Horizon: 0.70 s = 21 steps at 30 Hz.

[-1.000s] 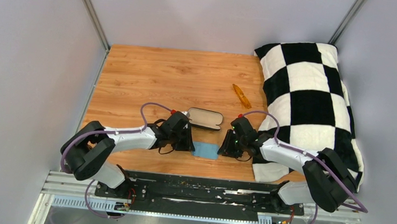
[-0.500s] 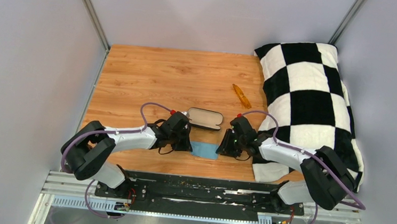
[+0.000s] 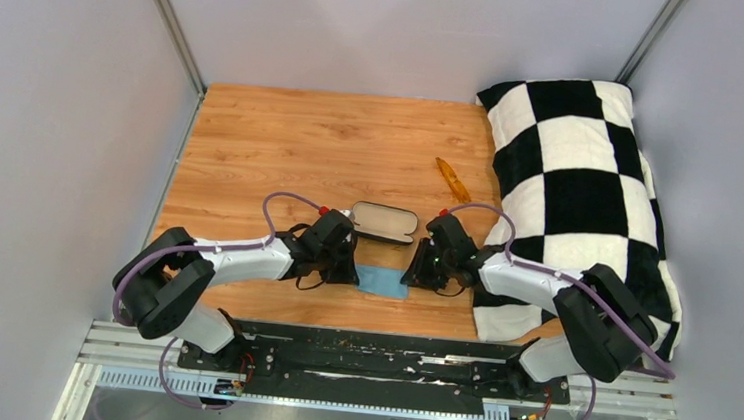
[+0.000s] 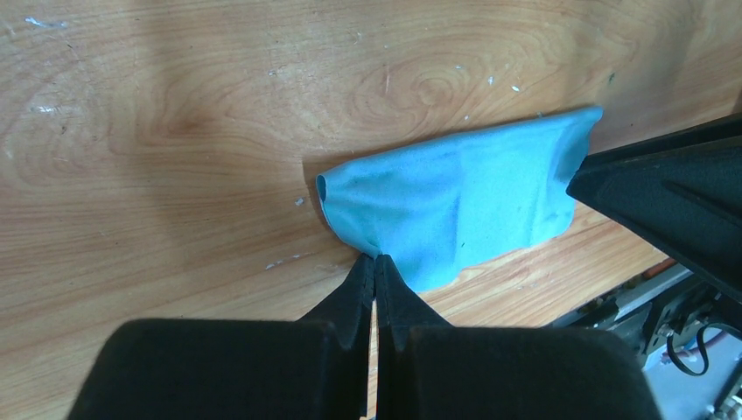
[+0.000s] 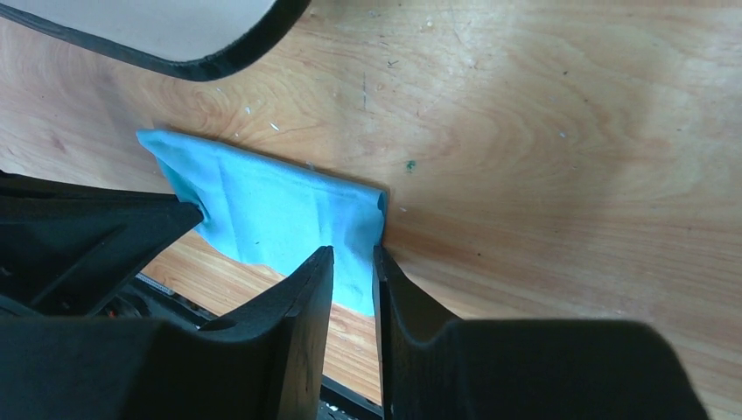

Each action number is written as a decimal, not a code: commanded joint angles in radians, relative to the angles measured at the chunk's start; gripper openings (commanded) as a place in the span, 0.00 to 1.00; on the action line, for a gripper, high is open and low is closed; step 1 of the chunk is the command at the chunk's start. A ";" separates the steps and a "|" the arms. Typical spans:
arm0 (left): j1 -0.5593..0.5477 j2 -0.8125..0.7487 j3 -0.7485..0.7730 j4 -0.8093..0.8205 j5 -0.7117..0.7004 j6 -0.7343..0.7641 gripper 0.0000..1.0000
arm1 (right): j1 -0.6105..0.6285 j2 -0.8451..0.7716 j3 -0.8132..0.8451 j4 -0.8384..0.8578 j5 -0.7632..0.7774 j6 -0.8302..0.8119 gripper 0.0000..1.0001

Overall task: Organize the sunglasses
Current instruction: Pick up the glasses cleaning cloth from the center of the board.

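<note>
The amber sunglasses [image 3: 453, 180] lie folded on the wooden table, far behind both arms and next to the pillow. A light-blue cloth [image 3: 382, 281] lies between the two grippers near the front edge. My left gripper [image 4: 374, 257] is shut, pinching the cloth [image 4: 455, 206] at its left edge. The fingers of my right gripper [image 5: 353, 254] stand a little apart, astride the right edge of the cloth [image 5: 280, 214]. The black case [image 3: 383, 223] lies open just behind the cloth, its pale lining up.
A black-and-white checkered pillow [image 3: 580, 196] covers the table's right side, close to the right arm. The open case's rim [image 5: 219, 66] shows at the top left of the right wrist view. Grey walls enclose the table; the black rail [image 3: 377, 356] runs along the front.
The left gripper has closed on the cloth's left edge. The right arm has slid left until its fingers straddle the cloth's right edge, and their gap has narrowed slightly.
</note>
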 commanded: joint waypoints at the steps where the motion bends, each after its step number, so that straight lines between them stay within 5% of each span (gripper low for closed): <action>1: -0.008 -0.011 0.005 -0.016 -0.004 0.016 0.00 | 0.026 0.056 0.000 -0.089 0.069 -0.025 0.30; 21: -0.008 -0.008 -0.012 0.010 0.021 0.024 0.00 | 0.079 0.121 0.071 -0.194 0.172 -0.051 0.28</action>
